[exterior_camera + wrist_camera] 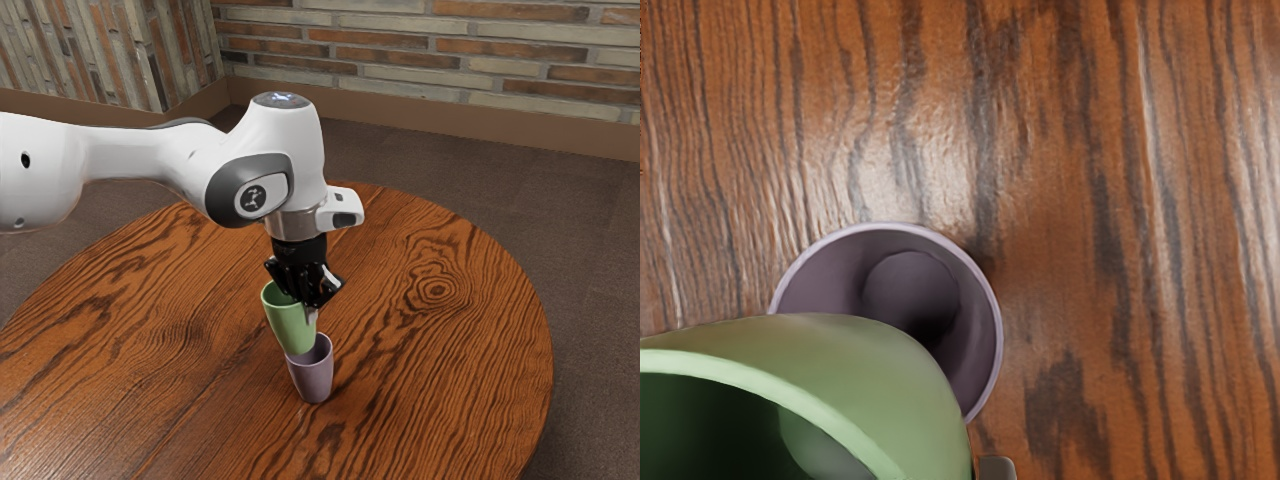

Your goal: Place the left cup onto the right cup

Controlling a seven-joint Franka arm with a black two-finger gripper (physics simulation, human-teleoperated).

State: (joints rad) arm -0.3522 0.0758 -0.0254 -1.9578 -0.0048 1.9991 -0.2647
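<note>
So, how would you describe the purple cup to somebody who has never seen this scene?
Find the round wooden table and, toward its middle, the robot's gripper. Just below it are two cups. The purple cup is the lower one, upright on the wood, while the green cup is tilted and held above it.

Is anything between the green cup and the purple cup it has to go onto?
Nothing visible does. The green cup, tilted in the tool, has its base at the open mouth of the purple cup, and that cup's inside looks empty.
</note>
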